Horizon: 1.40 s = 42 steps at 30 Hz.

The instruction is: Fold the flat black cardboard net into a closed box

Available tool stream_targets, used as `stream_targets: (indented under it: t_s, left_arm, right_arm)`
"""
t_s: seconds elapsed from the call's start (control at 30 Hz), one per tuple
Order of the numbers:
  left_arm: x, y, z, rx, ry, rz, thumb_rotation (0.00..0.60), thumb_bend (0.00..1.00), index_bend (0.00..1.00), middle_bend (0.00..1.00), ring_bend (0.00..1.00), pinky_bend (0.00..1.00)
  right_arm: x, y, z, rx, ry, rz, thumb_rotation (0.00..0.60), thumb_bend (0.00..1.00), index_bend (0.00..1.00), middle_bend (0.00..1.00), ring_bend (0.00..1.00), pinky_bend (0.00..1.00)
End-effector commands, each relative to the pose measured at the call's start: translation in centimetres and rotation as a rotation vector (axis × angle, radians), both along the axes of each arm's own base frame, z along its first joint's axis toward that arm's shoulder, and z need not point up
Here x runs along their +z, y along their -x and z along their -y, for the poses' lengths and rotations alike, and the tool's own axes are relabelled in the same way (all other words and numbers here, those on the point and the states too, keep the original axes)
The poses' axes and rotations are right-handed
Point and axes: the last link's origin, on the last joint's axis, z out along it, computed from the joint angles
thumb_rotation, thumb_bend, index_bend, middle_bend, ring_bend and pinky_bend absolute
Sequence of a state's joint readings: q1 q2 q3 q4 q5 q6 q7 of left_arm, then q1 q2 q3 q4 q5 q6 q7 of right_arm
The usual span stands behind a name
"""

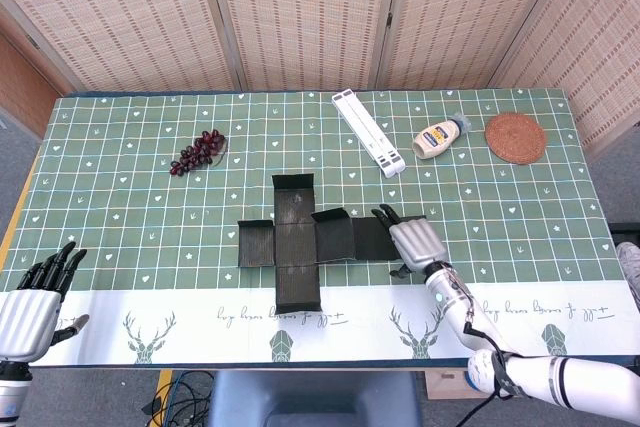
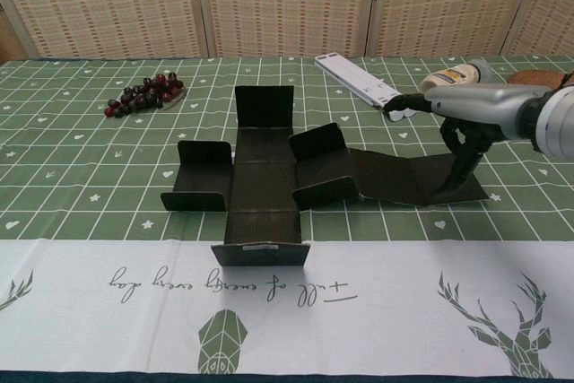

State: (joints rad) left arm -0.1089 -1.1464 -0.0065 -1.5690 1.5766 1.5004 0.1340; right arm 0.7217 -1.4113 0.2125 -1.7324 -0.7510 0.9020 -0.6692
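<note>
Cardboard net under right hand

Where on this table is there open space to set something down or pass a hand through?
Bare cloth lies left of the cardboard net, below the grapes, and along the white deer-print strip in front. The back right is crowded: white rack, squeeze bottle, woven coaster. The right hand covers the net's right end.
</note>
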Motion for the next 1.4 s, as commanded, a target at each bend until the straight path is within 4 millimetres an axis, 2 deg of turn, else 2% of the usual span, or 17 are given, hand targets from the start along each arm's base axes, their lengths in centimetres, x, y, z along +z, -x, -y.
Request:
stream_targets:
  t_s: [0.03, 0.43, 1.0, 1.1, 1.17, 1.27, 1.4]
  left_arm:
    - [-0.1, 0.0, 0.0, -0.002, 0.007, 0.001, 0.6, 0.11, 0.07, 0.05, 0.12, 0.19]
    - [-0.4, 0.2, 0.0, 0.006, 0.043, -0.007, 0.6, 0.11, 0.07, 0.05, 0.12, 0.19]
    - [-0.4, 0.5, 0.0, 0.018, 0.045, -0.002, 0.6, 0.11, 0.07, 0.05, 0.12, 0.19]
    - [-0.4, 0.5, 0.0, 0.018, 0.043, 0.0, 0.6, 0.11, 0.07, 0.05, 0.12, 0.19]
    - [-0.4, 0.4, -0.1, 0.016, 0.04, 0.0, 0.6, 0.11, 0.07, 0.05, 0.12, 0.19]
    - [-0.5, 0.1, -0.7, -0.004, 0.035, 0.002, 0.6, 0.11, 0.1, 0.05, 0.12, 0.19]
    - [-1.2, -0.8, -2.9, -0.061, 0.033, 0.023, 0.6, 0.11, 0.17, 0.07, 0.16, 0.21]
  right_arm:
    - [-1.5, -0.7, 1.2, -0.022, -0.009, -0.031, 0.6, 0.13, 0.0, 0.0, 0.71, 0.92]
    - [-4.5, -1.2, 3.2, -0.114, -0.053, -0.121, 0.6, 0.12, 0.0, 0.04, 0.71, 0.92]
    - [-6.6, -2.4, 4.9, -0.127, -0.078, -0.189, 0.6, 0.15, 0.0, 0.07, 0.71, 0.92]
    - [-6.9, -2.7, 5.1, -0.111, -0.087, -0.208, 0.6, 0.19, 0.0, 0.09, 0.71, 0.92]
    - [-7.1, -3.0, 5.2, -0.099, -0.086, -0.208, 0.6, 0.22, 0.03, 0.12, 0.72, 0.92]
    - [-7.0, -3.4, 5.3, -0.076, -0.072, -0.199, 0.6, 0.3, 0.16, 0.22, 0.74, 0.92]
    - [-6.5, -3.5, 5.5, -0.05, -0.039, -0.169, 0.6, 0.34, 0.24, 0.28, 0.76, 0.92]
